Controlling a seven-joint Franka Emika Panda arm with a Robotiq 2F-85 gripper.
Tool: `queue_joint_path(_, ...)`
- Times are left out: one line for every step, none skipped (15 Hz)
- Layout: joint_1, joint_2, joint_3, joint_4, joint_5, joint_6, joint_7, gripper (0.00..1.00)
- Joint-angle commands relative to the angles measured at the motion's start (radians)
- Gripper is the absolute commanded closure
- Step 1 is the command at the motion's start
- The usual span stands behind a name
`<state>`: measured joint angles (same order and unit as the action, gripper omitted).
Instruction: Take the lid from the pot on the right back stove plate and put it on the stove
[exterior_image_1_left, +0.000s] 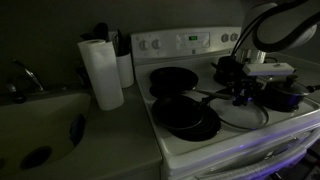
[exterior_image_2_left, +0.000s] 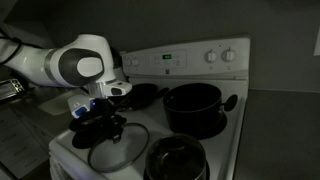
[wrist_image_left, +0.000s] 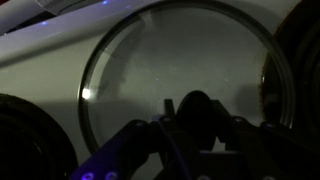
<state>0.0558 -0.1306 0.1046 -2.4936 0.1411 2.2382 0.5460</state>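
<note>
The lid (wrist_image_left: 170, 70) is off the pot (exterior_image_2_left: 192, 108) and lies low at the front of the stove (exterior_image_1_left: 185, 150) — my pincer (wrist_image_left: 195, 115) straddles its knob, pinching or slack I cannot tell — so only release seems left.

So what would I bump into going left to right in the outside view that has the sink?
sink → paper towel roll → front frying pan → lid → pot
</note>
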Motion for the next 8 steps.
queue_joint_path(0.012,-0.093,0.031,-0.074,-0.043,-0.004,0.062,0.29)
queue_joint_path(0.017,-0.119,0.044,-0.079,-0.058,-0.024,0.083,0.23)
queue_joint_path(0.020,-0.142,0.057,-0.081,-0.070,-0.042,0.104,0.15)
queue_joint_path(0.024,-0.170,0.072,-0.080,-0.081,-0.068,0.129,0.09)
queue_joint_path(0.029,-0.197,0.087,-0.080,-0.094,-0.090,0.154,0.02)
queue_joint_path(0.032,-0.223,0.103,-0.074,-0.104,-0.121,0.182,0.00)
queue_joint_path(0.035,-0.251,0.119,-0.068,-0.112,-0.154,0.211,0.00)
queue_joint_path(0.038,-0.276,0.132,-0.063,-0.115,-0.188,0.235,0.00)
